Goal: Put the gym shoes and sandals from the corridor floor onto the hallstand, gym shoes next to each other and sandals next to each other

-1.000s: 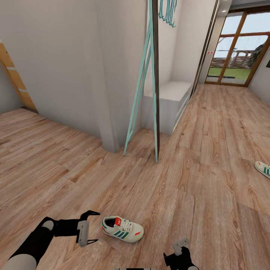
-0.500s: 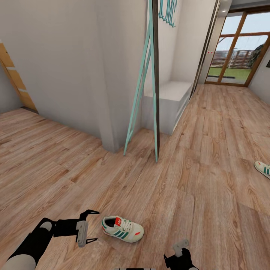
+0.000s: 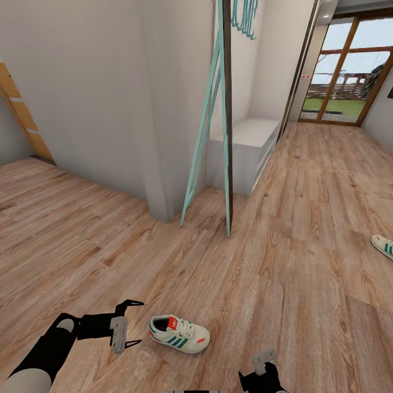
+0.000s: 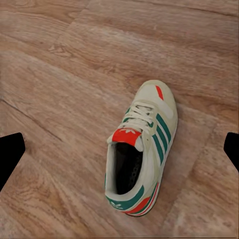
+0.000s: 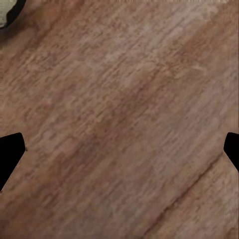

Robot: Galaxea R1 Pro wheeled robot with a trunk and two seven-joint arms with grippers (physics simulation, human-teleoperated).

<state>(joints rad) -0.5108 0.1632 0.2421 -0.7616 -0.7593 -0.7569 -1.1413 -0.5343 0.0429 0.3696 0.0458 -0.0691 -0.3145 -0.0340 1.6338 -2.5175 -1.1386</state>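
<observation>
One cream-white gym shoe (image 3: 179, 334) with green stripes and a red tongue label lies on its sole on the wood-plank floor (image 3: 305, 256), close in front of me. In the left wrist view this shoe (image 4: 142, 154) sits between the spread fingertips (image 4: 10, 154), toe pointing away. My left gripper (image 3: 134, 323) hovers just left of the shoe's heel, open and holding nothing. The second gym shoe (image 3: 383, 245) lies at the right edge of the head view, partly cut off. My right gripper (image 3: 262, 371) is low beside the near shoe, open over bare floor (image 5: 124, 129). The sandals are out of view.
A teal ladder-like frame (image 3: 210, 120) leans on a wall corner ahead. Behind it a low white unit (image 3: 248, 147) stands in a niche; I cannot tell whether it is the hallstand. The corridor runs on to a glazed door (image 3: 341, 71). A wall (image 3: 98, 93) is on the left.
My left gripper has shifted slightly away from me and a touch left, still open beside the shoe. The right gripper has sunk a little lower in the head view. The shoes lie unmoved.
</observation>
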